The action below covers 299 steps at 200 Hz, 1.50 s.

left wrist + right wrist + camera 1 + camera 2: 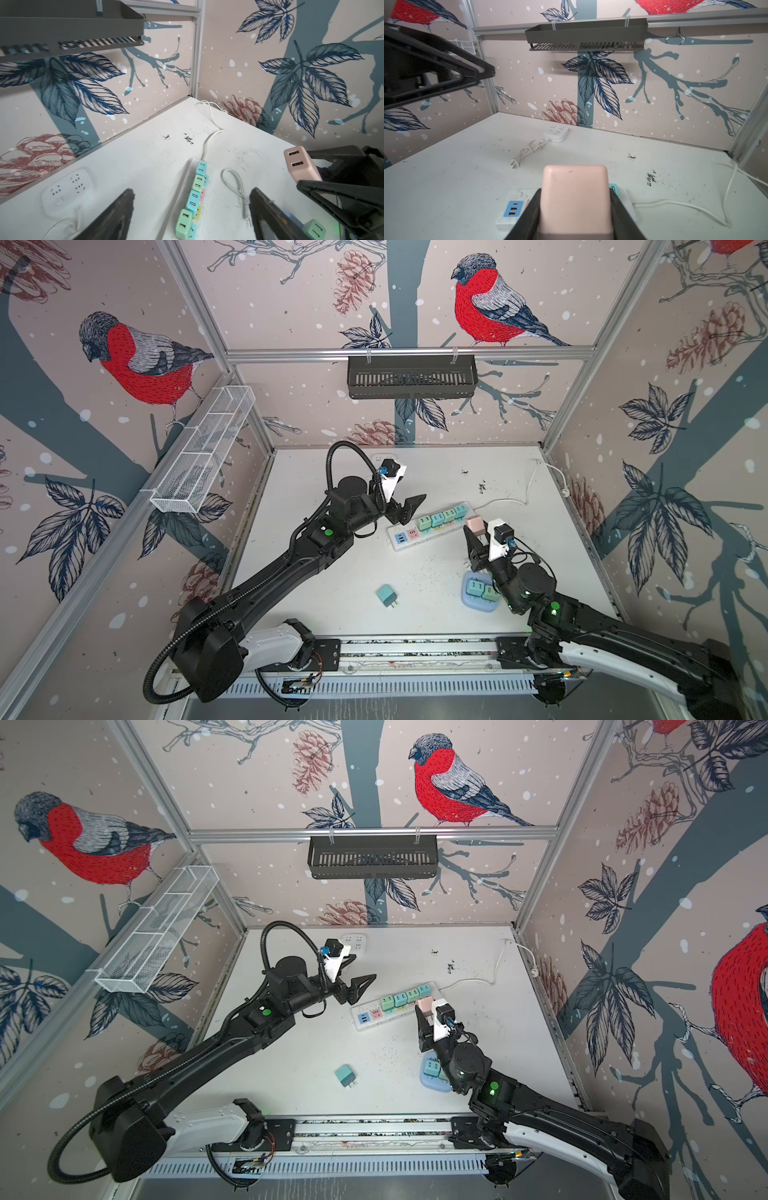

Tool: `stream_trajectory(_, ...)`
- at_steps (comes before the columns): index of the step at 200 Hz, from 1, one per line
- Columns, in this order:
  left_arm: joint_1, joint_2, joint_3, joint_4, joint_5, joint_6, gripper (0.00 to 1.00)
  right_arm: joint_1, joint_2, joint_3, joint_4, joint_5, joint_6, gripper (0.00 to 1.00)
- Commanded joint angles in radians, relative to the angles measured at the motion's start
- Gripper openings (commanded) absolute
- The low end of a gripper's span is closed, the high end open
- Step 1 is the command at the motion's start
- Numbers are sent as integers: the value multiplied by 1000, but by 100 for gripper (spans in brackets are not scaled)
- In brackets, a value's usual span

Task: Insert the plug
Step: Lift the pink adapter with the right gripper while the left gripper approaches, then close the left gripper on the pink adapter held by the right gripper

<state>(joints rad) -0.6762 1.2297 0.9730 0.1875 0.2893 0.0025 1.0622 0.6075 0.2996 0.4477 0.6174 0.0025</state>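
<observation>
A pink plug is held off the table with my right gripper shut on its sides. It hangs by the right end of the white power strip. Its prongs are hidden. Several teal and green plugs stand in a row in the strip. My left gripper is open above the strip's back side, with nothing between its fingers.
A loose teal plug lies near the table's front. A blue tray with green plugs sits under my right arm. A second white strip with its bundled cord lies at the back. The strip's cable runs to the back right corner.
</observation>
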Motion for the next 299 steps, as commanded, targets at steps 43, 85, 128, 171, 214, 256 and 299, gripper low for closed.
stream_trajectory(43,-101,91,89,-117,41,126,81,-3,15,-100,325,-163,-305,5)
stream_trajectory(85,-122,119,128,-162,54,149,81,-5,74,-89,351,-163,-363,4)
stream_trajectory(128,-131,134,128,-168,143,167,81,-7,160,-84,470,-205,-451,4)
stream_trajectory(171,-131,168,179,-213,160,154,77,-10,194,-66,491,-266,-492,3)
stream_trajectory(214,-131,187,190,-222,224,139,75,-13,215,-82,551,-276,-521,4)
stream_trajectory(256,-131,168,193,-231,296,140,77,-74,257,-91,622,-270,-515,3)
stream_trajectory(299,-131,136,153,-205,307,148,86,-102,242,-82,606,-373,-501,2)
